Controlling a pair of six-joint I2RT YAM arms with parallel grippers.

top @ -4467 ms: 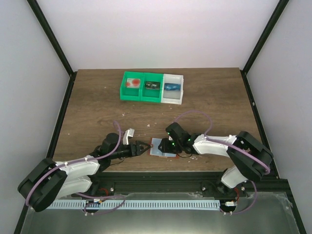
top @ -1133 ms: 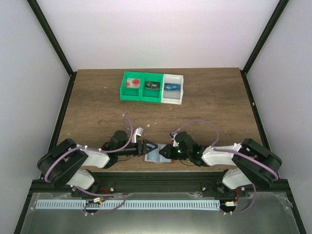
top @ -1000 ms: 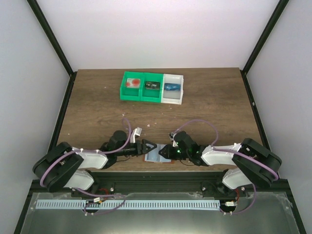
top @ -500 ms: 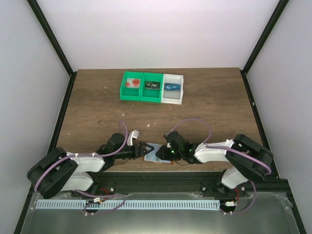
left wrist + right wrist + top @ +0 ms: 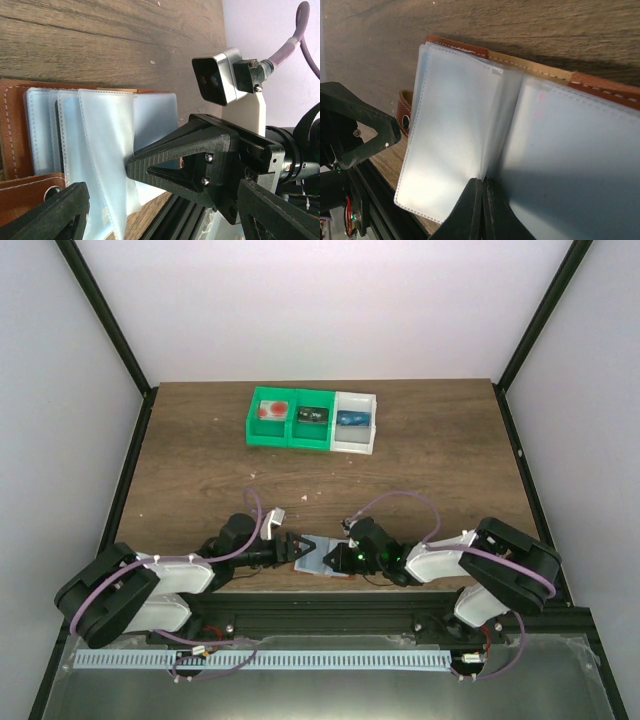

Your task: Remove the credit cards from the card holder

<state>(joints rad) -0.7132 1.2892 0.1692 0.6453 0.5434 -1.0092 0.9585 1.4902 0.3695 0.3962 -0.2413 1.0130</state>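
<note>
The card holder (image 5: pixel 320 551) lies open near the table's front edge, under my two grippers. Its outside is orange-brown leather (image 5: pixel 600 86) and its inside is a fan of pale blue plastic sleeves (image 5: pixel 455 115). My right gripper (image 5: pixel 483 181) is shut, with its tips at the near end of the fold where the sleeves meet. I cannot tell whether a sleeve is pinched. From the left wrist, the right gripper (image 5: pixel 130 167) touches a raised sleeve (image 5: pixel 105 145). My left gripper (image 5: pixel 163 187) is open, over the holder's left part. No credit cards show.
A row of bins stands at the back: two green ones (image 5: pixel 285 441) and a white one (image 5: pixel 352 444) with a blue thing in it. The black frame rail (image 5: pixel 320 605) runs in front of the holder's near edge. Small crumbs dot the wood.
My right gripper's jaws have closed at the fold of the sleeves, and its arm has shifted slightly. The left gripper has moved in closer to the holder and stayed open.
</note>
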